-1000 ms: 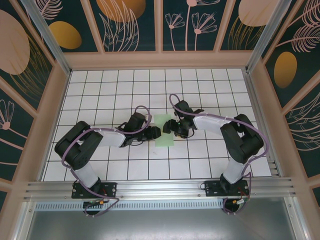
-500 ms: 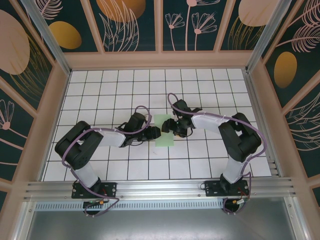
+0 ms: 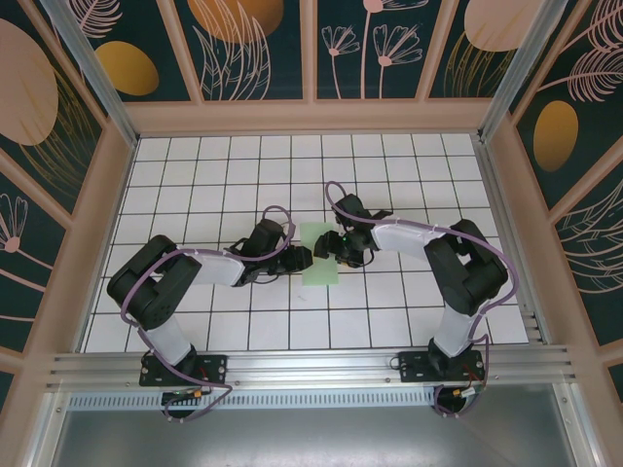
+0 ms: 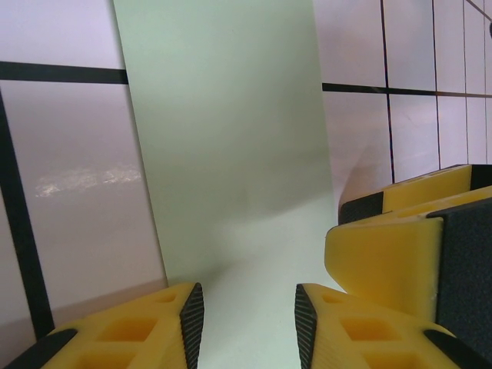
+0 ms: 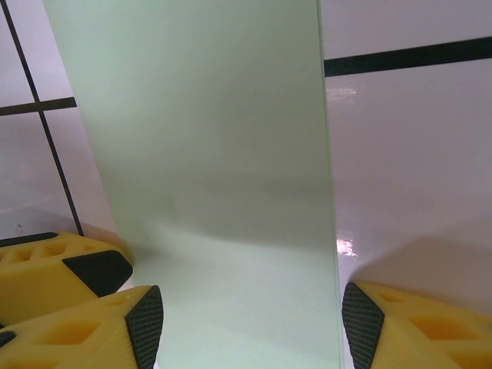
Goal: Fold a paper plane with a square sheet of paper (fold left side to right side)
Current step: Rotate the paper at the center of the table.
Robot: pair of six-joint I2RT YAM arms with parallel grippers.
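At the middle of the table (image 3: 195,175) the square sheet of paper (image 3: 319,257) lies narrow, apparently folded over. The left end effector (image 4: 247,315) and right end effector (image 5: 252,319) meet upon it, jaws apart, probably pressing the crease flat.

We take this for a robot test cell in a lab — a boxed-in table of white grid tiles (image 3: 195,185), leaf-printed wall panels (image 3: 253,49) on wooden framing (image 3: 311,115), a left arm (image 3: 185,268) and right arm (image 3: 458,258) bolted to an aluminium rail (image 3: 311,368).
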